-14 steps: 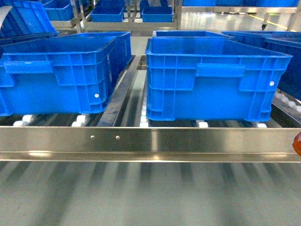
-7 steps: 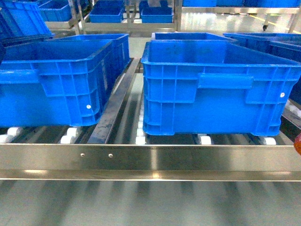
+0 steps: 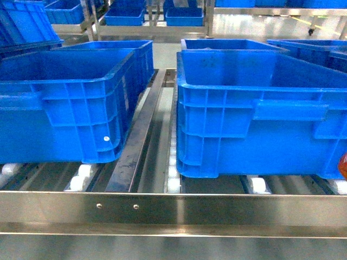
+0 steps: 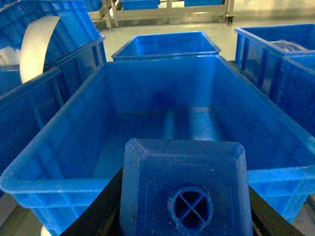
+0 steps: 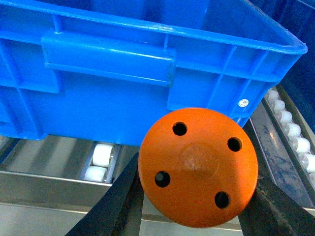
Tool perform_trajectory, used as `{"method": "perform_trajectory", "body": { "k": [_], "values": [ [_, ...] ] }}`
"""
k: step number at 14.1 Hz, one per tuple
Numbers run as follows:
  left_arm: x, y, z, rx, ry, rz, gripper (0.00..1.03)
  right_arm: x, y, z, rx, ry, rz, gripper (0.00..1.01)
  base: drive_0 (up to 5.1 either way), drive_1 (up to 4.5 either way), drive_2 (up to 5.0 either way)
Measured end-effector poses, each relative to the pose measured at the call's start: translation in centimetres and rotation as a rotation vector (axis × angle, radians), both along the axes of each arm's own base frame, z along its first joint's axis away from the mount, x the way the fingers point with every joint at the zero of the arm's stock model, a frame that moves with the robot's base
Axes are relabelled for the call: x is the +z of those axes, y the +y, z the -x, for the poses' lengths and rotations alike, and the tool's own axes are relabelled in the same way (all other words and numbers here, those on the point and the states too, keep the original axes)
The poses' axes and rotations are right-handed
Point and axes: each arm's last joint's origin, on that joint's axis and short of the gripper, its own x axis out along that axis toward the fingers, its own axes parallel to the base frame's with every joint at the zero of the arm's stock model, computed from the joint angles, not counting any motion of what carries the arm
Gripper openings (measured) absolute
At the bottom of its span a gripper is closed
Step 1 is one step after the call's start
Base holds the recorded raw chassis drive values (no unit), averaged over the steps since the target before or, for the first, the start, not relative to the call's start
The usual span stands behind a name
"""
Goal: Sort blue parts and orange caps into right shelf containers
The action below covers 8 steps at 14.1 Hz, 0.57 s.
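In the left wrist view my left gripper (image 4: 183,211) is shut on a blue part (image 4: 183,182), a block with a round crossed hole in its top face, black fingers (image 4: 101,211) on both sides. It hangs over the near rim of an open blue crate (image 4: 157,83). In the right wrist view my right gripper (image 5: 197,196) is shut on an orange cap (image 5: 198,167) with several holes, in front of a blue crate's side (image 5: 108,93) and below its rim. The head view shows two shelf crates, left (image 3: 65,108) and right (image 3: 260,114), and an orange sliver of the cap (image 3: 343,165).
A steel front rail (image 3: 173,211) runs across the shelf, with white rollers (image 3: 81,176) under the crates and a metal divider (image 3: 138,141) between them. More blue crates (image 3: 124,13) stand on racks behind. A white curved strip (image 4: 34,46) shows at the far left.
The head view has come closer to the shelf: the crates look larger, have shifted right, and the steel rail sits lower in the frame. The orange sliver stays at the right edge.
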Motion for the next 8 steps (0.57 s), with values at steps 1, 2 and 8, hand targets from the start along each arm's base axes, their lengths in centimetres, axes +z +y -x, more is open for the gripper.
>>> {"method": "perform_trajectory", "body": {
  "k": [1,2,8],
  "values": [
    [0.04,-0.03,-0.01,-0.002,-0.004,0.0,0.44,0.01,0.0,0.0,0.0,-0.001,0.0,0.43,0.0,0.0,0.0],
    [0.03,-0.04,-0.01,-0.002,-0.003,0.0,0.44,0.01,0.0,0.0,0.0,-0.002,0.0,0.43,0.0,0.0,0.0],
    [0.03,-0.09,-0.01,-0.006,-0.003,0.0,0.44,0.01,-0.01,0.0,-0.001,-0.001,0.0,0.43,0.0,0.0,0.0]
  ]
}}
